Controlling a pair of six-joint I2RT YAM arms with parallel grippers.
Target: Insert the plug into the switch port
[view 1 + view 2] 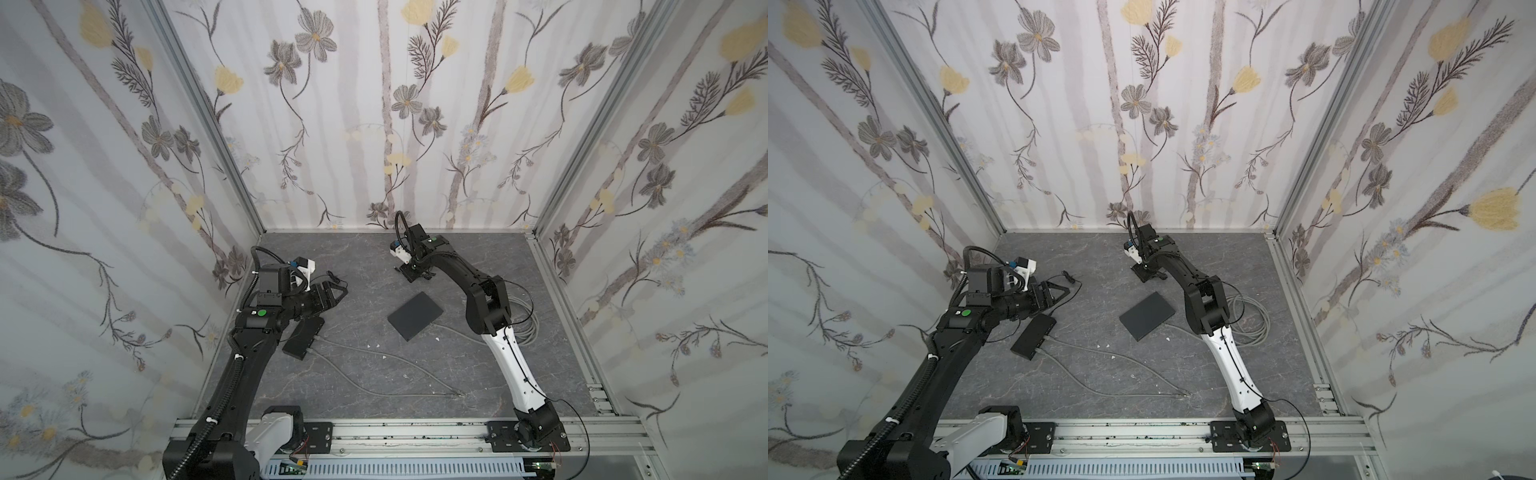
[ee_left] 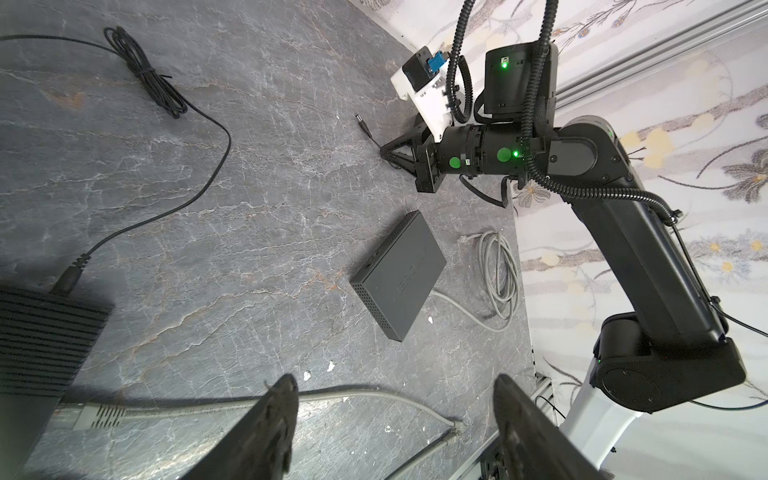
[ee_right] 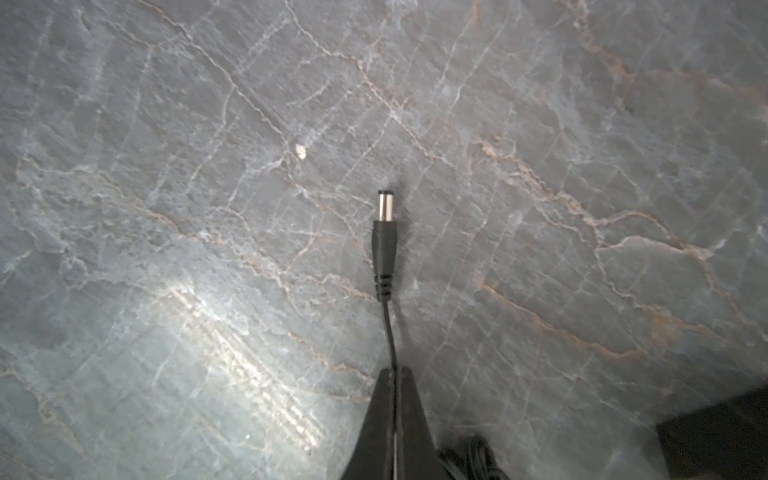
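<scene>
The plug (image 3: 384,232), a black barrel connector with a metal tip, lies on the grey marbled floor at the back; it also shows in the left wrist view (image 2: 362,124). My right gripper (image 3: 394,370) is shut on its thin black cable just behind the plug, low over the floor (image 1: 409,276) (image 1: 1144,276) (image 2: 384,151). The switch (image 1: 415,316) (image 1: 1147,316) (image 2: 399,274), a flat dark grey box, lies mid-floor, nearer than that gripper, with small ports on one narrow side. My left gripper (image 2: 395,415) (image 1: 340,291) (image 1: 1065,291) hovers open and empty at the left.
A black ribbed box (image 1: 303,336) (image 1: 1034,336) (image 2: 41,332) lies under the left arm with grey cables (image 1: 374,357) plugged in and trailing forward. A tied bundle of black cable (image 2: 145,70) lies behind it. Coiled grey cable (image 2: 500,274) lies by the right arm's elbow.
</scene>
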